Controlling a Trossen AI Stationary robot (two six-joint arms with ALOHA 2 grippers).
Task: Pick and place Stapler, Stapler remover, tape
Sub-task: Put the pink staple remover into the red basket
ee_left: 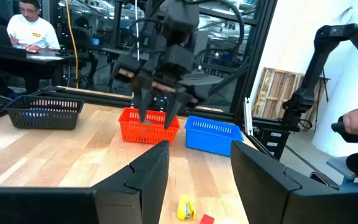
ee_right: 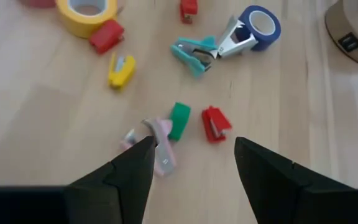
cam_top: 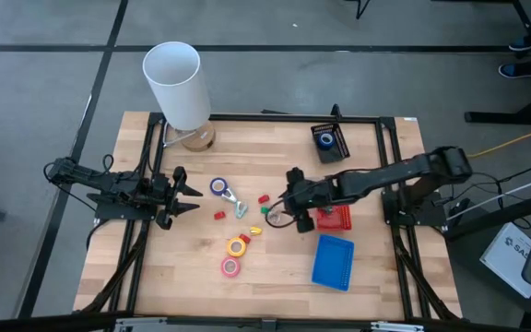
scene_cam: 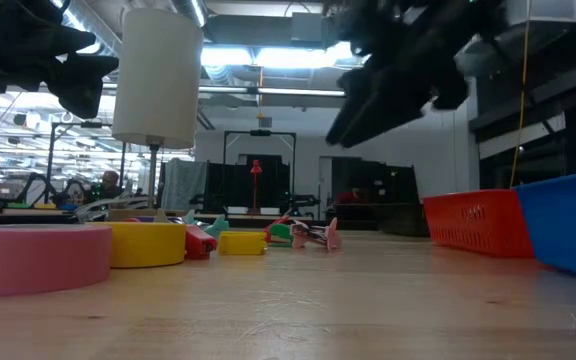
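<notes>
— Two grippers, what state?
— Both parted, holding nothing. The right gripper point(cam_top: 282, 195) hovers mid-table above a pink staple remover point(ee_right: 158, 149), green stapler point(ee_right: 179, 120) and red stapler point(ee_right: 215, 124); the left gripper point(cam_top: 194, 196) waits at the table's left.
— Tape?
— A blue tape roll point(cam_top: 218, 186) lies between the grippers beside a teal staple remover point(cam_top: 239, 207); a yellow tape roll point(cam_top: 237, 246) and pink tape roll point(cam_top: 230, 267) lie nearer the front; another blue roll point(cam_top: 326, 140) sits in the black basket point(cam_top: 339, 148).

The right end effector point(cam_top: 290, 195) hangs over mid-table, fingers spread and empty; the left end effector point(cam_top: 190, 195) waits opposite, likewise parted.
</notes>
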